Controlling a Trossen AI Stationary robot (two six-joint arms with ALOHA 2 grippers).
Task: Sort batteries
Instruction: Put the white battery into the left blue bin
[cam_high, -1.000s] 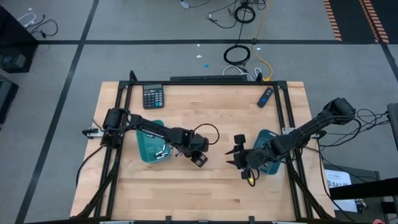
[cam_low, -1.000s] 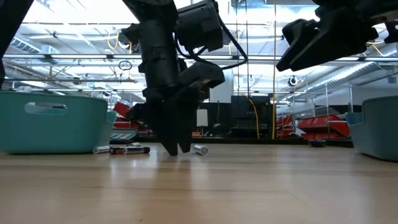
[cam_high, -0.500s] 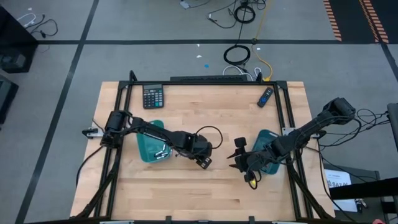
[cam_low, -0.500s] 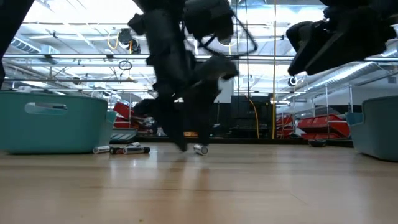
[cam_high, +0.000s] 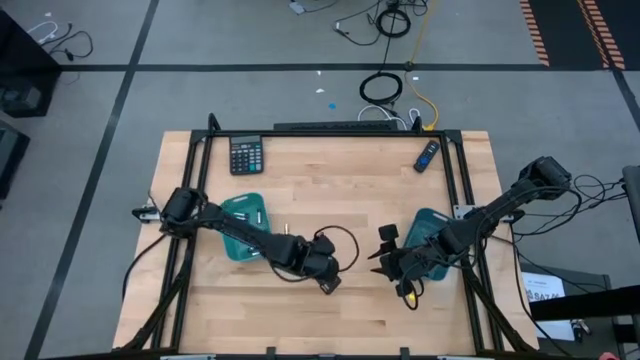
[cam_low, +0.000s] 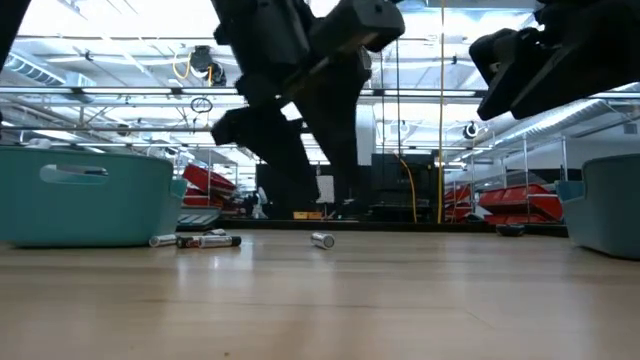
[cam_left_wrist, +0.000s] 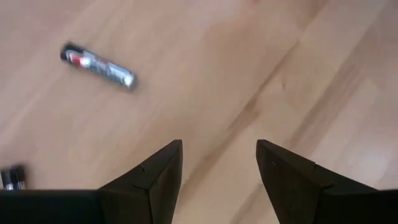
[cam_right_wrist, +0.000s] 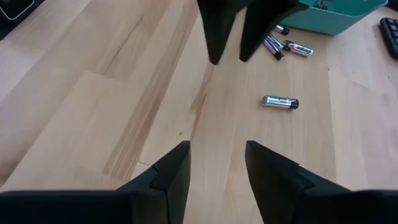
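Change since earlier: left gripper (cam_high: 328, 283) was moved from beside the left tray toward the lower centre of the high view, and its fingers were spread wider.
Batteries, look: small silvery cylinders with dark end bands and a red mark were seen; one lone battery (cam_right_wrist: 280, 102) lay flat on the bare wood, shown in the left wrist view at upper left (cam_left_wrist: 98, 66).
Batteries, place: the lone battery was seen in the low view at centre (cam_low: 322, 240); a small cluster (cam_low: 195, 241) lay just beside the left teal tray (cam_low: 85, 195), at that frame's left.
Left arm pose: it was stretched from the table's left edge across the left tray (cam_high: 243, 228), with the wrist angled down and the fingers parted over bare wood, nothing between them.
Right arm pose: it was reached in from the right over the right teal tray (cam_high: 428, 219); the right gripper (cam_high: 381, 254) was held above the table, fingers apart and empty.
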